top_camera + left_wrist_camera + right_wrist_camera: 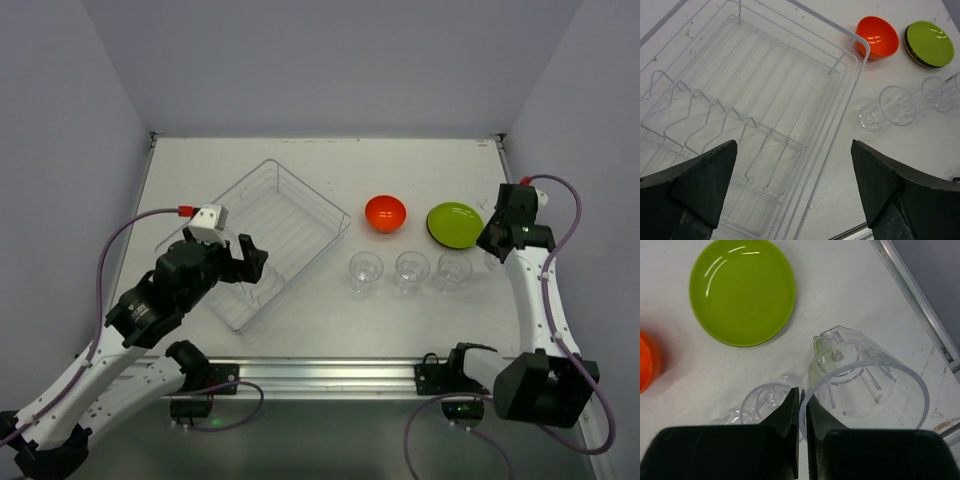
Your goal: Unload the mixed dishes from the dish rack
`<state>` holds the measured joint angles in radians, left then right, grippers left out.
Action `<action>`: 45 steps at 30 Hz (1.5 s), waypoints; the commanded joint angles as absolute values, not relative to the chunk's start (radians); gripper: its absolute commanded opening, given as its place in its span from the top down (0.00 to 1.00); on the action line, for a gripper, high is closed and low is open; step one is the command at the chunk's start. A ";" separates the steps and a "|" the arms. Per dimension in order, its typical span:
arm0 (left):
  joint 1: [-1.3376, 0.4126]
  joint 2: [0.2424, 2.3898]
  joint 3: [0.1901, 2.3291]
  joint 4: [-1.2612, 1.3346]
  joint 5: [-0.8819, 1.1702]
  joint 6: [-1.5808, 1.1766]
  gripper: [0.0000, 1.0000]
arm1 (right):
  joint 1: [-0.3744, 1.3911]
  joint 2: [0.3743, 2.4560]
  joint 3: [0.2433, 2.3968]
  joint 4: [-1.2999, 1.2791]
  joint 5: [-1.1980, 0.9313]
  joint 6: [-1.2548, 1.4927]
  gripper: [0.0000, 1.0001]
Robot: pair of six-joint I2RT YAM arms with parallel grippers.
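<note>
Your right claw (801,405) was pinching the thin rim of one clear tumbler (867,385), its fingers pressed together on the wall at the mouth. The glass hung tilted over the table (850,285) just beside the green plate (742,290), and you could not tell whether its base touched down. That narrow hold on a slick wall was the risk: a hasty release or swing could let it tip, roll toward the table's right edge, or knock the next tumbler (765,400) in the row. The orange bowl (385,212) sat out beside the plate. Your left claw (794,150) hung spread wide over the rack (860,47), which looked bare, so little remained
</note>
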<state>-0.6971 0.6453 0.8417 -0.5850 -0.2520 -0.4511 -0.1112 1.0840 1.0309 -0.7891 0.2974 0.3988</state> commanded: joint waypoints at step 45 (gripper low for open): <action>-0.706 0.500 0.785 -0.591 -0.380 -0.439 0.00 | -0.279 1.401 0.994 -0.790 0.227 0.422 0.68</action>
